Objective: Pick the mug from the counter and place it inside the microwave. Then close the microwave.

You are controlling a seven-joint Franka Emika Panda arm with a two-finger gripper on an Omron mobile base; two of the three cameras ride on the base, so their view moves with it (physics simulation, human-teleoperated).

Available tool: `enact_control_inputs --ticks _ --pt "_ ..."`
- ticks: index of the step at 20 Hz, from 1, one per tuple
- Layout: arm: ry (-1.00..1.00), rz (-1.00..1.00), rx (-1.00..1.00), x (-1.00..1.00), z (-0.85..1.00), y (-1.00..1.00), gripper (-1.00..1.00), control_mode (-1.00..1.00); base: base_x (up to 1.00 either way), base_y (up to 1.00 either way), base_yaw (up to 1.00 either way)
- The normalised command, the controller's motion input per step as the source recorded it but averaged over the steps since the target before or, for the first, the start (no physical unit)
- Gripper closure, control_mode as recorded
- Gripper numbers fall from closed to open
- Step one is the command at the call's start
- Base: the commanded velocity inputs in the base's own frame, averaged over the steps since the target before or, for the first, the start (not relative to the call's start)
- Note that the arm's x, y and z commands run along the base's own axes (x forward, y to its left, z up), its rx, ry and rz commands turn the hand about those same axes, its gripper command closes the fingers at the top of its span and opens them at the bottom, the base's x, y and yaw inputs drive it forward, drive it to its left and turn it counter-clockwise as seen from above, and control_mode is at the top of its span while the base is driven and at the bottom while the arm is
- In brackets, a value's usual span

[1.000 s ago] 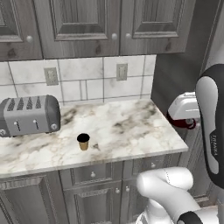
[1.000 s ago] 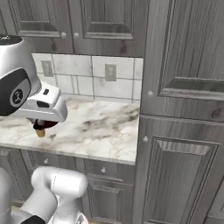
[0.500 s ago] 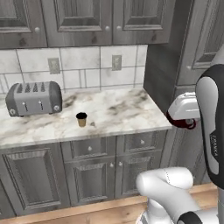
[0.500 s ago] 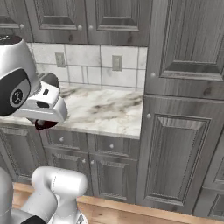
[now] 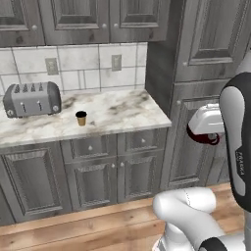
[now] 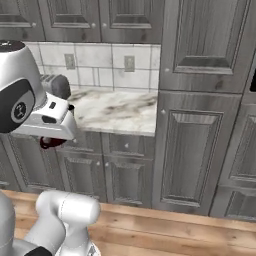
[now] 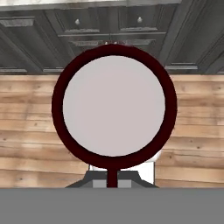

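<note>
Mug, dark red, is seen at the right of the left base view, tucked under the white hand of the arm and carried in the air in front of the grey cabinet doors, well clear of the marble counter that fills the middle left of the frame; on that counter a silver toaster sits at the left and a small black-and-tan cup stands nearer the centre, well apart from it. In the right base view, the mug shows as a dark red sliver at the middle left, just beneath the white hand, in front of the lower cabinet drawers, with the counter behind and to the right of it and the toaster partly hidden by the arm. In the hand view, the mug is looked into from above, its pale inside ringed by the maroon rim at the centre of the frame, with a wooden floor and grey cabinet fronts beyond; the gripper is clamped on the mug at the bottom of the rim.
</note>
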Motion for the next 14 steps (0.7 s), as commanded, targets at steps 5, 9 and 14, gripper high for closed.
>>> enact_control_inputs --ticks 5,9,14 --pt "0.0 0.0 0.0 0.0 0.0 0.0 1.0 1.0 -0.56 -0.42 -0.33" --pt "0.0 0.0 0.0 0.0 0.0 0.0 1.0 1.0 -0.33 -0.56 -0.43" --pt "0.0 0.0 0.0 0.0 0.0 0.0 1.0 1.0 -0.3 -0.63 -0.43"
